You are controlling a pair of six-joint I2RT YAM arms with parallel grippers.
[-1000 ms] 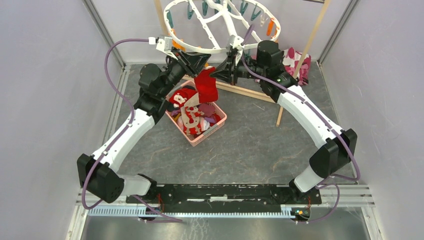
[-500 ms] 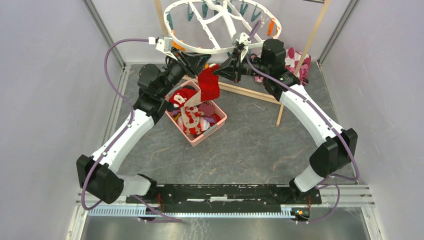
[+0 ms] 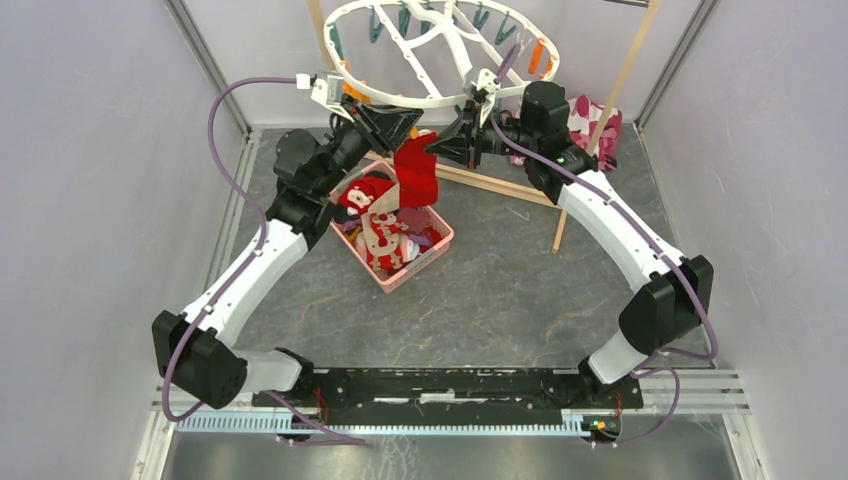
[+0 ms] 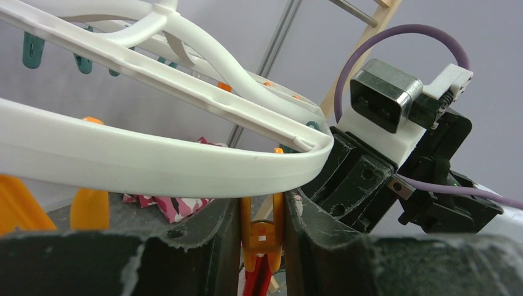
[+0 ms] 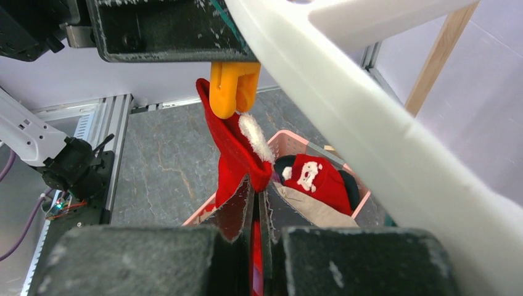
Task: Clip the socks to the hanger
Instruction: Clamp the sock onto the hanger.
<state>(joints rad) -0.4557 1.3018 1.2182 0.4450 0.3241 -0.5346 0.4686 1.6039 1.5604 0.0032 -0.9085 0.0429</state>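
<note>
From above, the hanger (image 3: 400, 100) is a white oval frame with cross bars, hanging at the far end of the table with teal pegs (image 3: 375, 25) and orange ones along it. Under its near rim a red sock (image 3: 415, 172) hangs lengthwise between the two arms. The left gripper (image 3: 410, 123) reaches up to the rim from the left, and the right gripper (image 3: 437, 148) meets the sock's upper part from the right. Just below stands a pink basket (image 3: 446, 238) holding more socks (image 3: 385, 235) — red ones with white pattern, a beige one, some purple and magenta. A patterned cloth (image 3: 592, 120) lies at the foot of the wooden rack (image 3: 625, 85).

The left wrist view shows what the top camera hides. The left gripper's fingers press on both sides of an orange peg (image 4: 262, 237) that hangs from the white rim, gripping it. A bit of red shows just below the peg's tips; whether the peg bites the fabric cannot be told.

In the right wrist view, the right gripper's fingers are closed flat on the red sock's fabric. The sock's white-trimmed cuff rises to the orange peg's lower end. Behind it the basket's rim shows, and inside lies a red sock with a white figure, on a beige one.
</note>
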